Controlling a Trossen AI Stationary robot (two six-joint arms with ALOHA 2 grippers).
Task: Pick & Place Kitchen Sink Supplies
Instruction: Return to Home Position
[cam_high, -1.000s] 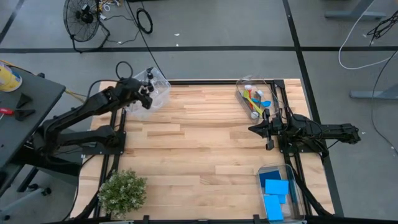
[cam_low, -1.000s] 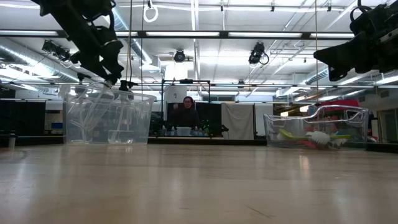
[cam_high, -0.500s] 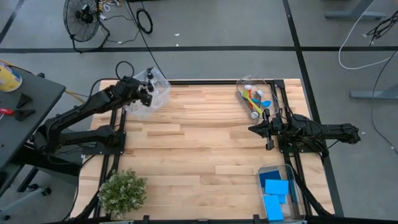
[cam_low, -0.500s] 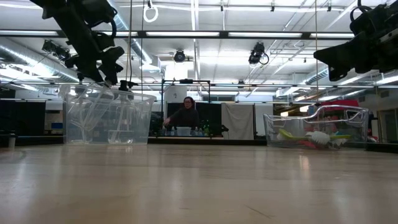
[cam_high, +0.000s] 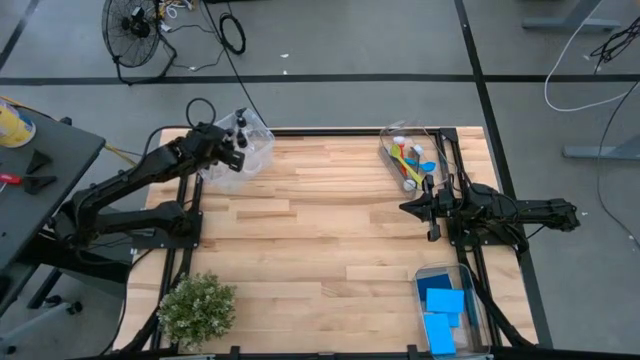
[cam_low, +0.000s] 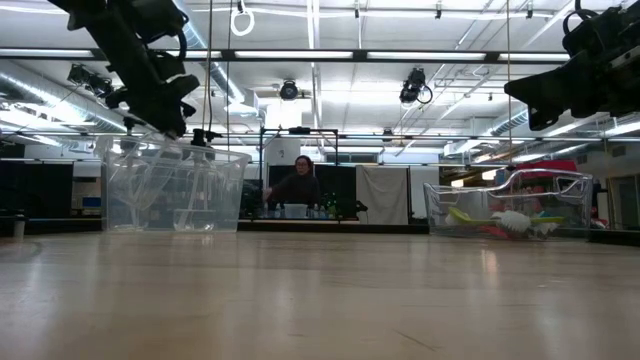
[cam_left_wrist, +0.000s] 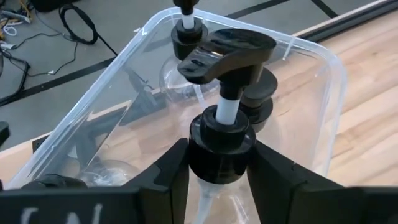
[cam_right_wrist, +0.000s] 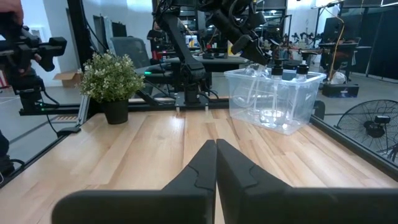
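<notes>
My left gripper hangs over the clear bin at the table's far left corner. It is shut on a clear pump bottle with a black top. Two more black-topped bottles stand upright in that bin. My right gripper hovers shut above the table's right side, touching nothing. Coloured brushes lie in a clear bin at the far right. Blue sponges lie flat in a bin at the near right. My left gripper pinches the pump bottle by its black collar, just under the pump head, one finger on each side. The fingers come from above, slanting down into the bin. The bottle stands upright between them; its base is hidden below the fingers.
A bushy potted plant stands at the table's near left corner. The wide wooden middle lies between the bins. A person sits in the room behind the table. A fan and cables lie on the floor beyond the far edge.
My left gripper has edged a little toward the table's left edge above the bottle bin. My right arm has kept still.
</notes>
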